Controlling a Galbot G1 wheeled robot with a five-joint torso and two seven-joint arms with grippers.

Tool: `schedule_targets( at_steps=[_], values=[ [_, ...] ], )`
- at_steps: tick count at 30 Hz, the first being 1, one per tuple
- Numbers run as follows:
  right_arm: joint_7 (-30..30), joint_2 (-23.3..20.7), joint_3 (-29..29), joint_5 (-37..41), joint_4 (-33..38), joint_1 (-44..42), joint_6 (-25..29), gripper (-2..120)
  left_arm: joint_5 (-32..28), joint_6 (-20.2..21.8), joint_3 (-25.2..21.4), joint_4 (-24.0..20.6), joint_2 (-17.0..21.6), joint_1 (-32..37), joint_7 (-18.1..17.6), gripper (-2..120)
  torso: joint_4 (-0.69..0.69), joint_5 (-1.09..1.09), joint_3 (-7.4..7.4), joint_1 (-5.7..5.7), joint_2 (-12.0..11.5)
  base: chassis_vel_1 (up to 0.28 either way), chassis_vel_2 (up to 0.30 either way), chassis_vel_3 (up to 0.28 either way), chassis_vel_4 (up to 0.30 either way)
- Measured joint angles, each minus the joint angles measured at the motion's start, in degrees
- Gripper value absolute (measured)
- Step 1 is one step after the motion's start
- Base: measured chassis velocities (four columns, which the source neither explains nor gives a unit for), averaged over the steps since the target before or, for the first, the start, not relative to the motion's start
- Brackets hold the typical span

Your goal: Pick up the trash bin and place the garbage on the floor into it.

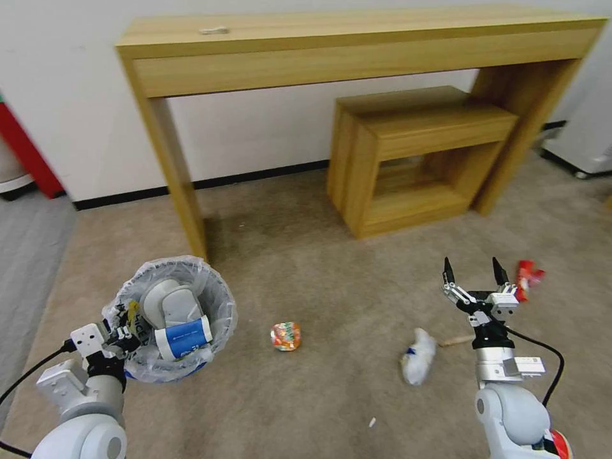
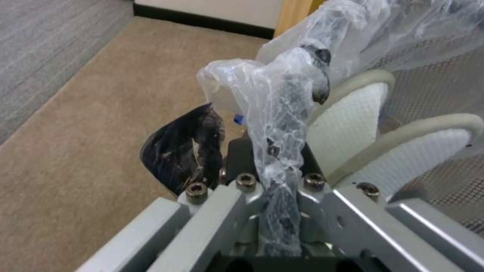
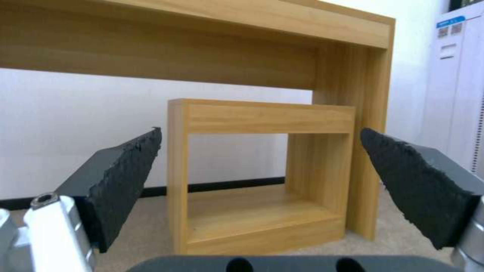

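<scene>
The trash bin (image 1: 171,319), with a crinkled clear liner, is at my lower left. It holds white slippers (image 1: 171,301) and a blue paper cup (image 1: 185,336). My left gripper (image 1: 118,336) is shut on the bin's near rim. In the left wrist view, the liner-wrapped rim (image 2: 282,102) is pinched between the fingers (image 2: 184,155), with the slippers (image 2: 353,124) inside. Garbage lies on the beige floor (image 1: 331,274): a red-orange wrapper (image 1: 285,336), a white wad (image 1: 417,358), a wooden stick (image 1: 456,340) and a red carton (image 1: 528,279). My right gripper (image 1: 475,274) is open above the stick, holding nothing, its fingers (image 3: 126,181) spread wide.
A long wooden table (image 1: 357,38) stands against the wall, with a small wooden stool (image 1: 414,159) tucked under its right end. Grey ribbed carpet (image 1: 25,248) starts at the far left. A small white scrap (image 1: 372,421) lies near me. A white appliance (image 1: 590,153) stands at the right.
</scene>
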Motion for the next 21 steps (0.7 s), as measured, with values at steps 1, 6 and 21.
schedule_targets(
  at_steps=[1,6,21],
  values=[
    [0.0,0.0,0.0,0.0,0.0,0.0,0.0,100,0.0,0.0,0.0,0.0,0.0,0.0,0.0,1,0.0,0.0,0.0,0.0,0.0,-0.04,-0.048,-0.063,-0.02],
    [1.27,-0.36,-0.63,-0.43,0.16,-0.09,-1.0,100,-0.03,-0.17,0.09,0.0,-0.15,-0.08,-0.12,1,0.04,0.0,0.0,0.0,0.0,0.0,0.0,0.0,0.0],
    [13.16,-5.29,-8.63,6.62,5.53,-1.38,-34.75,100,-0.17,-0.45,0.12,-0.27,-0.3,-0.18,-0.49,1,0.02,0.0,0.0,0.0,0.0,0.0,0.0,0.0,0.0]
  ],
)
